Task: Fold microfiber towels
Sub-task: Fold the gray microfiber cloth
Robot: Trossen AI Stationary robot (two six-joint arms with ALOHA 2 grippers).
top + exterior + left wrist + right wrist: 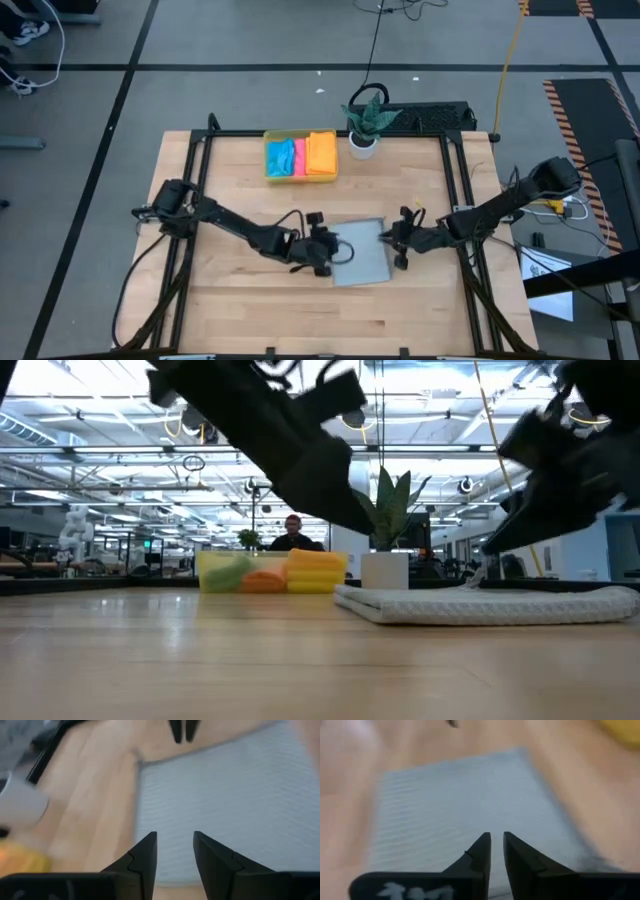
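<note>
One light grey towel [362, 255] lies flat mid-table, limp and light, likely to sag; best pinched at an edge or corner. Left hand [338, 250], fingers apart and empty, hovers at its left edge; right hand [392, 240], nearly closed, at its right.

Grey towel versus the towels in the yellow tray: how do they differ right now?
The grey towel lies alone, partly folded on the table between the left hand and right hand; the tray towels sit folded, packed side by side. It is pale grey; those are blue, pink and orange. All look like the same soft cloth.
</note>
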